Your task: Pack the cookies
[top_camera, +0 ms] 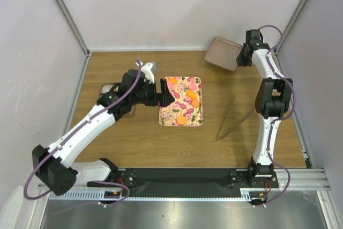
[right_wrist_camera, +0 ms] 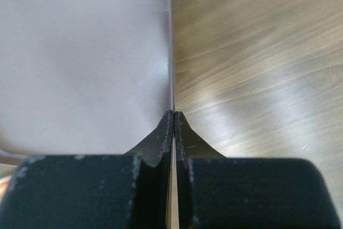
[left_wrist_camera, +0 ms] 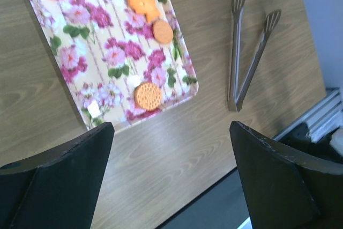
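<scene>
Cookies, ridged discs, floral tray, right end effector pinching mauve tray

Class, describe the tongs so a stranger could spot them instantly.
On the wooden table, find the flowered tray in the middle. To its right lie the tongs: two thin silver legs joined in a V, unlike the small round cookies on the tray.

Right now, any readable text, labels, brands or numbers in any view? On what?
None readable.
The tray carries only a flower print.
The cookies have embossed patterns, too blurred to read as words.
The tongs, table and mauve tray show no markings.
</scene>
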